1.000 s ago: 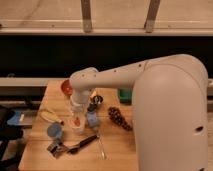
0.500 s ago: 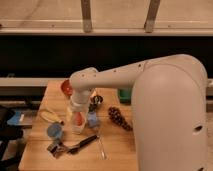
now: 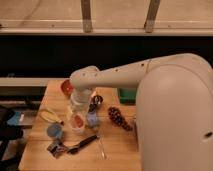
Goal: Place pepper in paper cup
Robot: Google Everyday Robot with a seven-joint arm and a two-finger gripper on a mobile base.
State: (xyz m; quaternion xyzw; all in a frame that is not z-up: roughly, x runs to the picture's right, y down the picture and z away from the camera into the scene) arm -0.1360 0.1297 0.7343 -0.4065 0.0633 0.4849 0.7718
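Note:
The white paper cup (image 3: 77, 125) stands on the wooden table (image 3: 120, 150), left of centre. A red-orange patch inside its rim looks like the pepper (image 3: 77, 120). My gripper (image 3: 80, 107) hangs from the white arm straight above the cup, just over its rim, and hides the cup's far edge. I cannot tell whether the gripper touches the pepper.
An orange-red bowl (image 3: 66, 87) sits at the back left. A blue cup (image 3: 54, 131) and a yellow banana (image 3: 48, 116) are left of the paper cup. A small blue object (image 3: 92, 119), dark grapes (image 3: 119, 118), a green object (image 3: 125, 95) and black tools (image 3: 82, 144) lie nearby.
The arm and gripper have shifted only slightly over the paper cup. The objects on the table have not moved.

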